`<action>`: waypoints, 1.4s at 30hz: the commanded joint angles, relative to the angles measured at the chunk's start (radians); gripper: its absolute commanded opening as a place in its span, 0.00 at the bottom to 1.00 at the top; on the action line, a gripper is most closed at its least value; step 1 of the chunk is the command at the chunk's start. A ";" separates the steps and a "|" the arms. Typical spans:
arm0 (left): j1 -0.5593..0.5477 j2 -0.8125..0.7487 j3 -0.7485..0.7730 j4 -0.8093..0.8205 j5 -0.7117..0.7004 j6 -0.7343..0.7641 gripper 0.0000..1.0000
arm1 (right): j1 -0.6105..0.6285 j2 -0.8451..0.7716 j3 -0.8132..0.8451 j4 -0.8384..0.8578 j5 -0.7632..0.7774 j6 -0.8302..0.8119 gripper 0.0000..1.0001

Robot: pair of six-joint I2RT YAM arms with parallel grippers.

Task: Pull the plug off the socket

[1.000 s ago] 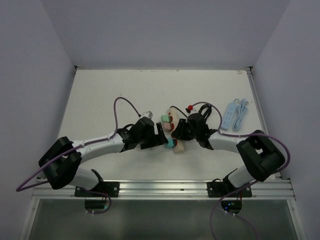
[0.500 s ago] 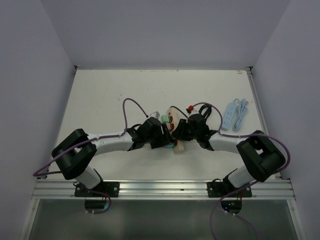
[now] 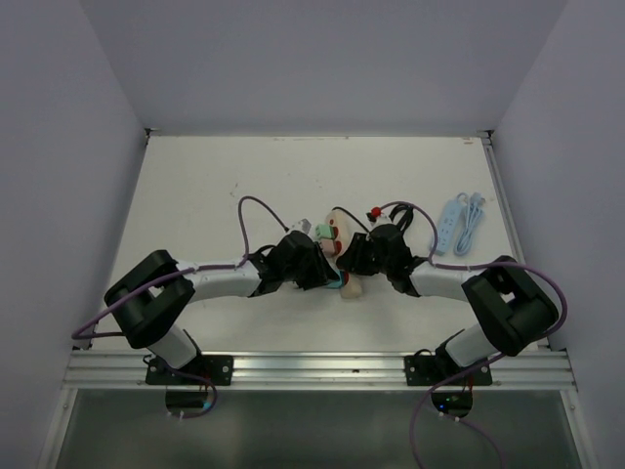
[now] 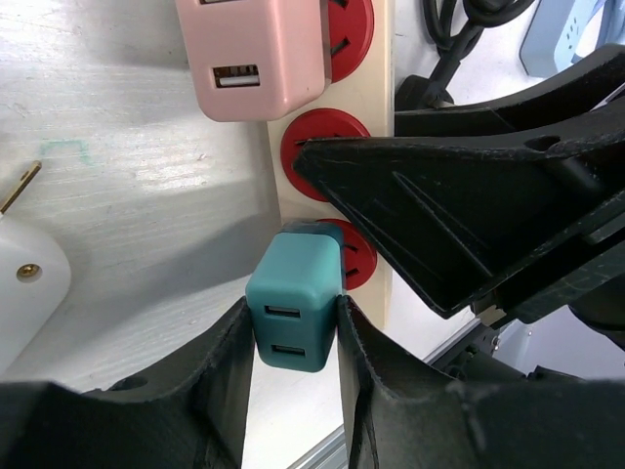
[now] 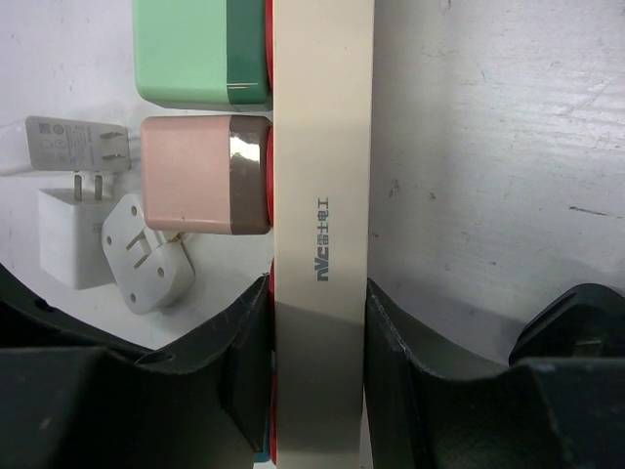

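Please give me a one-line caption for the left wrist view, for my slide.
Black fingers of the left gripper pinch the teal cube-shaped plug seated in the cream plastic socket strip.

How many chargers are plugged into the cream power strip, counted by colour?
Teal charger: 1
Pink charger: 1
Green charger: 1
Total on the power strip: 3
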 commanded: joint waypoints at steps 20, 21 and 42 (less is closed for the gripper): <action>-0.006 -0.098 0.052 -0.055 -0.031 0.005 0.00 | -0.008 0.142 -0.016 -0.080 0.126 -0.050 0.00; -0.004 -0.098 0.059 -0.062 -0.031 0.008 0.00 | -0.008 0.144 -0.015 -0.086 0.131 -0.045 0.00; 0.155 -0.235 0.038 -0.050 0.055 0.031 0.00 | -0.055 0.220 -0.002 -0.124 0.145 0.002 0.00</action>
